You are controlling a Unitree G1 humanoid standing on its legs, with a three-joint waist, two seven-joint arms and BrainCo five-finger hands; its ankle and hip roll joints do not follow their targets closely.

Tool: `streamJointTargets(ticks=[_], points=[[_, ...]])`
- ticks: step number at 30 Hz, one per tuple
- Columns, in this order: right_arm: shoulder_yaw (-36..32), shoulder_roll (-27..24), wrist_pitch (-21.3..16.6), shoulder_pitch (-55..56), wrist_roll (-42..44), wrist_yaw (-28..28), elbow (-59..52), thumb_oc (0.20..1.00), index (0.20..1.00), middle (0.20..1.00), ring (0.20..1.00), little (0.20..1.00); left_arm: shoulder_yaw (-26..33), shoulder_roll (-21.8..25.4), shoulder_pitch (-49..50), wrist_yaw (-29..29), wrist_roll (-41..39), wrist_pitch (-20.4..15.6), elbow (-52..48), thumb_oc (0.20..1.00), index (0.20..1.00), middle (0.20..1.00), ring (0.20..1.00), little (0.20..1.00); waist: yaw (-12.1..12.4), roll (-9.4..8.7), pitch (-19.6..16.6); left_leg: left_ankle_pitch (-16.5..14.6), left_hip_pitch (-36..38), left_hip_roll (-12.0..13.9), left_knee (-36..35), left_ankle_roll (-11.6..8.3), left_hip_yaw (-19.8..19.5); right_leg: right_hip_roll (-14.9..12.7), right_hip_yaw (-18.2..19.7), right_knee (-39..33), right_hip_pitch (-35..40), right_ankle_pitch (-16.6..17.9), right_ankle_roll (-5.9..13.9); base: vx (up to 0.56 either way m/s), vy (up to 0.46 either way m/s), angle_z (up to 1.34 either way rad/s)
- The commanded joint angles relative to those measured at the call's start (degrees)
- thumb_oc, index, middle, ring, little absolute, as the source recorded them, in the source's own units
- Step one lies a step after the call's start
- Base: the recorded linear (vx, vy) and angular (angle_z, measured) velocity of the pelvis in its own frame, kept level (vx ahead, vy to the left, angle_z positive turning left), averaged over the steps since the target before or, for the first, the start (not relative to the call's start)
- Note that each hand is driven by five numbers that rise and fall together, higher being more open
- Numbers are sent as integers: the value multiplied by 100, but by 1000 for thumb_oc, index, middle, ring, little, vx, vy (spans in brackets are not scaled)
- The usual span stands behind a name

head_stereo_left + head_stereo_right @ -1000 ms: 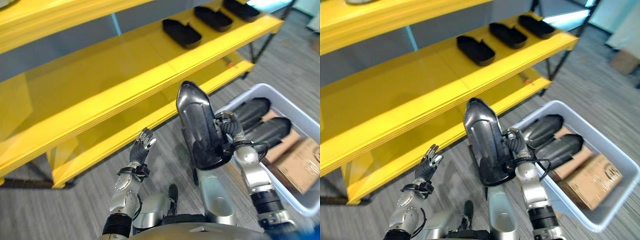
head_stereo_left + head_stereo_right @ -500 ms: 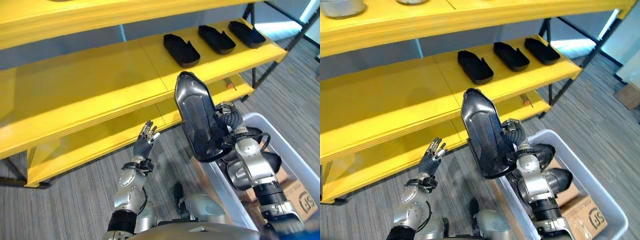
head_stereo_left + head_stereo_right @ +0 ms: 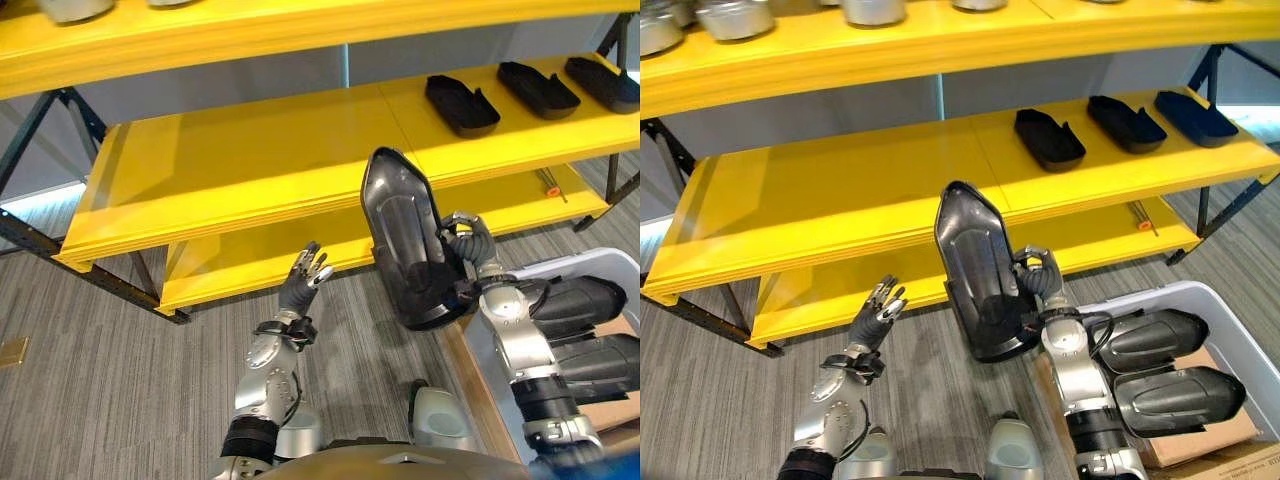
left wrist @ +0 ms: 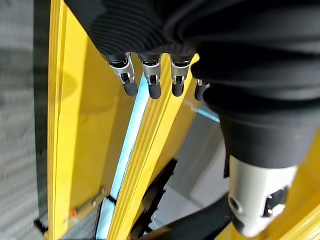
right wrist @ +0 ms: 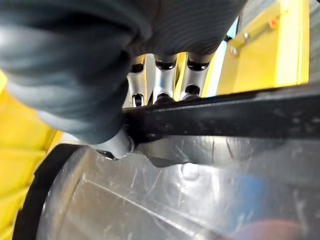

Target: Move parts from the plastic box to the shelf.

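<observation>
A long glossy black part (image 3: 405,240) stands upright in my right hand (image 3: 470,262), whose fingers curl round its edge (image 5: 165,90). It hangs in front of the yellow shelf's middle board (image 3: 250,165). Three similar black parts (image 3: 462,104) lie in a row on that board at the right. More black parts (image 3: 1160,365) rest in the grey plastic box (image 3: 1240,340) at the lower right. My left hand (image 3: 300,285) is raised below the shelf with straight fingers (image 4: 150,80) and holds nothing.
Round metal parts stand on the top shelf board. A lower yellow board (image 3: 250,265) sits near the floor, with a small screwdriver (image 3: 550,183) on its right end. A cardboard box (image 3: 1200,450) lies inside the plastic box. Dark shelf legs (image 3: 40,130) stand at the left.
The camera has swung left and level, so the shelf's left end and the top board now show. My right hand still holds the black part upright; the left hand stays raised.
</observation>
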Motion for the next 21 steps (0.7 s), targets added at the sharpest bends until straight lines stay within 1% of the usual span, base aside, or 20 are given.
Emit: streamJointTargets(ticks=[1, 3, 4, 6, 7, 8, 12, 15, 17, 21], points=[[-74, 64, -386, -430, 275, 43, -380, 200, 200, 200, 200, 200, -72, -287, 107, -137, -75, -299, -451, 1000, 1000, 1000, 1000, 1000, -80, 105, -402, 802, 113, 332, -592, 323, -53, -114, -373, -138, 561, 438, 96, 81, 208, -5], [-28, 159, -355, -455, 374, 99, -201, 200, 200, 200, 200, 200, 29, -398, 165, -155, -87, -326, -357, 1000, 1000, 1000, 1000, 1000, -9, 87, -452, 783, 211, 198, -585, 361, -60, -197, -468, -255, 682, 441, 95, 92, 192, 4], [-28, 159, -357, -456, 374, 99, -200, 200, 200, 200, 200, 200, 32, -398, 163, -158, -87, -329, -353, 1000, 1000, 1000, 1000, 1000, -8, 86, -448, 783, 218, 196, -587, 362, -58, -198, -467, -260, 689, 443, 97, 70, 131, -2], [-6, 310, -351, -482, 551, 159, 15, 200, 200, 200, 200, 200, 108, -473, 237, -208, -92, -355, -267, 1000, 1000, 1000, 1000, 1000, 89, 61, -467, 786, 270, 159, -604, 363, -46, -233, -561, -365, 773, 447, 124, 68, 96, -5], [-6, 310, -351, -483, 551, 159, 15, 200, 200, 200, 200, 200, 109, -473, 236, -209, -92, -355, -266, 1000, 1000, 1000, 1000, 1000, 88, 61, -465, 787, 272, 159, -605, 363, -48, -234, -563, -366, 777, 447, 124, 88, 86, -4], [-10, 353, -355, -483, 599, 185, 50, 200, 200, 200, 200, 200, 123, -492, 312, -260, -130, -353, -216, 1000, 1000, 1000, 1000, 1000, 146, 30, -477, 773, 293, 137, -614, 372, -73, -220, -579, -413, 824, 439, 132, 68, 37, -1], [6, 453, -367, -466, 617, 231, 95, 200, 200, 200, 200, 200, 261, -514, 393, -292, -197, -356, -124, 1000, 1000, 1000, 1000, 1000, 242, -11, -409, 767, 314, 133, -586, 379, -105, -187, -602, -427, 890, 436, 152, 61, 32, -6], [24, 476, -378, -469, 603, 234, 100, 200, 200, 200, 200, 200, 294, -501, 389, -283, -196, -361, -131, 1000, 1000, 1000, 1000, 1000, 267, -14, -356, 764, 320, 136, -557, 381, -129, -178, -591, -385, 899, 438, 157, 41, 27, -5], [64, 495, -384, -489, 579, 244, 108, 200, 200, 200, 200, 200, 337, -462, 386, -251, -199, -379, -173, 1000, 1000, 1000, 1000, 1000, 324, -32, -283, 753, 330, 122, -503, 388, -176, -165, -588, -332, 915, 427, 153, 73, 44, 0], [135, 479, -382, -568, 585, 249, 135, 200, 200, 200, 200, 200, 441, -424, 342, -210, -136, -393, -234, 1000, 1000, 1000, 1000, 1000, 392, -26, -248, 735, 313, 88, -346, 395, -261, -182, -574, -279, 883, 422, 129, 59, 45, 17]])
